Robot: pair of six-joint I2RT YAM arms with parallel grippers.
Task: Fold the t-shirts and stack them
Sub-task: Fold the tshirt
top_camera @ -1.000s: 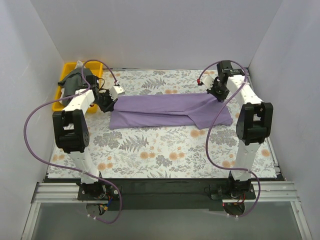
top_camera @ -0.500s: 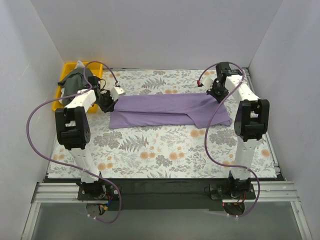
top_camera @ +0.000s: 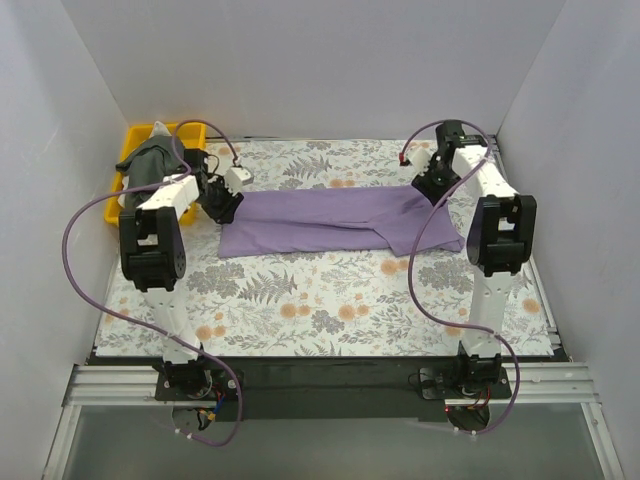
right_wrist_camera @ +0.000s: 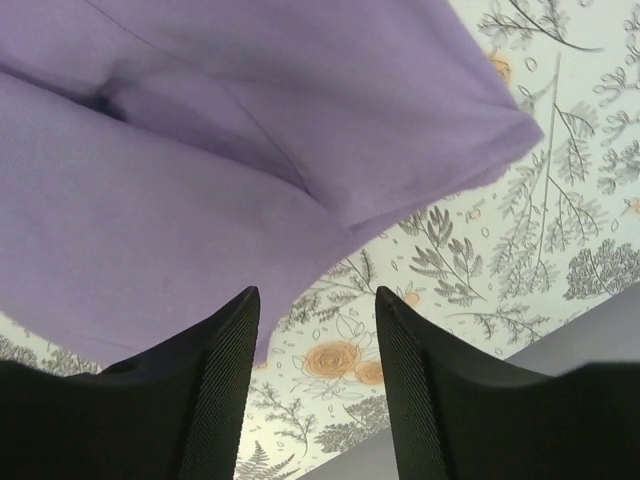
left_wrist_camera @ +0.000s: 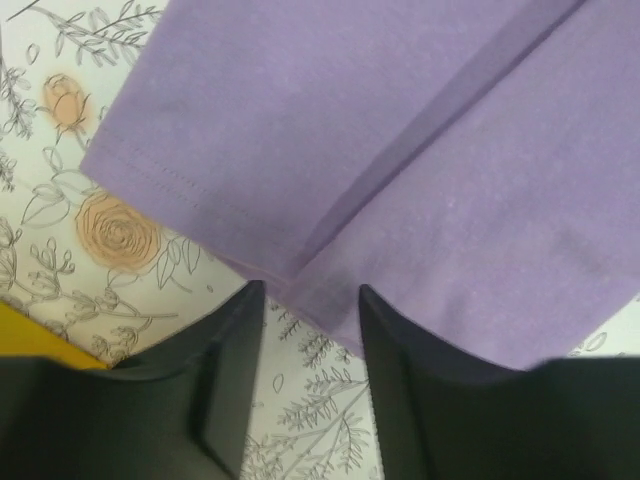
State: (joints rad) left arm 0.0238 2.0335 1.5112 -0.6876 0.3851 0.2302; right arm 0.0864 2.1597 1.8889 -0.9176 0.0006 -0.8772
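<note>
The lilac-purple t-shirt (top_camera: 335, 220) lies folded into a long flat strip across the far half of the table. My left gripper (top_camera: 222, 205) stands open at its left end. In the left wrist view the shirt's hemmed corner (left_wrist_camera: 380, 130) lies just past my left gripper (left_wrist_camera: 312, 300), and the shirt's edge and tablecloth show between the fingers. My right gripper (top_camera: 432, 185) is open at the shirt's right end. The right wrist view has the folded sleeve edge (right_wrist_camera: 250, 150) beyond my right gripper (right_wrist_camera: 318, 300), with nothing gripped. The dark grey-green t-shirt (top_camera: 150, 165) sits bunched in the yellow tray.
The yellow tray (top_camera: 135, 135) stands at the far left corner, close behind my left arm. A floral tablecloth (top_camera: 320, 300) covers the table. White walls close in the left, back and right sides. The table's far edge (right_wrist_camera: 570, 345) shows near my right gripper.
Both grippers have gone from shut to open and come down over the purple shirt's ends. The shirt still lies flat, and both wrists have drawn slightly toward the back.
</note>
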